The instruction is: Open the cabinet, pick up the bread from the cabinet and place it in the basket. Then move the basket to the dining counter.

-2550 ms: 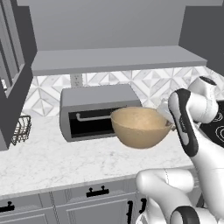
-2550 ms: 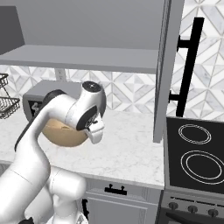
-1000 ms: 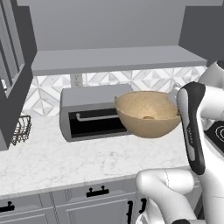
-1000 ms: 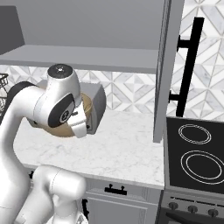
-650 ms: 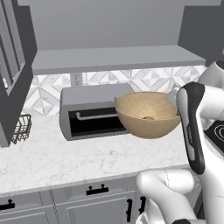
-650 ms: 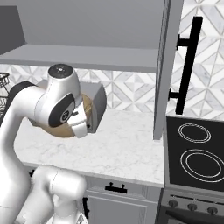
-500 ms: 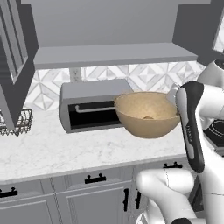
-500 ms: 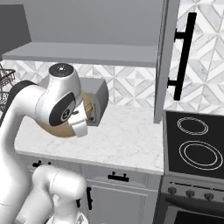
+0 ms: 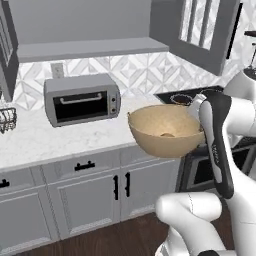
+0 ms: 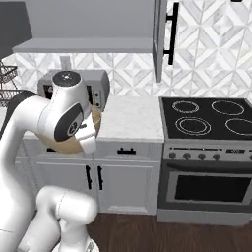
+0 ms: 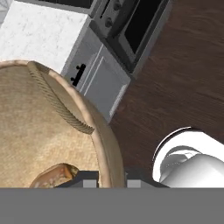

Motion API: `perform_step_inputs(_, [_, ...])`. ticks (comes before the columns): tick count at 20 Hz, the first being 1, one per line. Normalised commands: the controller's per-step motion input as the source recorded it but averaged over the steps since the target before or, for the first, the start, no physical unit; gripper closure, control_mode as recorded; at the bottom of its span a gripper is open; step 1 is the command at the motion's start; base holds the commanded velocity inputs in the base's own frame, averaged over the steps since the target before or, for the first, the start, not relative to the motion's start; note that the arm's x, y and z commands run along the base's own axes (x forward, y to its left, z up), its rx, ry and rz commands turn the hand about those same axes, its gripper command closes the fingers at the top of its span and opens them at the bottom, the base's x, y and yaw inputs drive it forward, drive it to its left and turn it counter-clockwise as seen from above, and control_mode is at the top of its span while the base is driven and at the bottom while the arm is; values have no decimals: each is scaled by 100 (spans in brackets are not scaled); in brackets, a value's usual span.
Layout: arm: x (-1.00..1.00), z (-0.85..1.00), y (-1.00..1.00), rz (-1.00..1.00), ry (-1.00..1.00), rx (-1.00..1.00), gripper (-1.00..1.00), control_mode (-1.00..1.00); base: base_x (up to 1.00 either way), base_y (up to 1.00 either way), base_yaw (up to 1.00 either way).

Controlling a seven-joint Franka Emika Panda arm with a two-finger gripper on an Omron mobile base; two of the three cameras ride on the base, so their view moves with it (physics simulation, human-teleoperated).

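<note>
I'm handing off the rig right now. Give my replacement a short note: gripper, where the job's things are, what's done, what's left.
Gripper: shut on the basket's rim.
Basket: carried in the air, out past the worktop edge, above the low grey cabinets.
Bread: lying in the basket.
Cabinet: door stands open.
Done: cabinet opened, bread in basket, basket lifted.
Left: carry the basket to the dining counter and set it down.
</note>
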Motion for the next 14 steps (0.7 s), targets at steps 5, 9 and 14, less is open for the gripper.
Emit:
perform_step_inputs(5, [0, 0, 0, 0, 0, 0, 100, 100, -39, 3, -97])
perform_step_inputs(9, [0, 0, 0, 0, 0, 0, 100, 100, -4, 0, -100])
perform_step_inputs(14, [0, 0, 0, 0, 0, 0, 100, 100, -2, 0, -100])
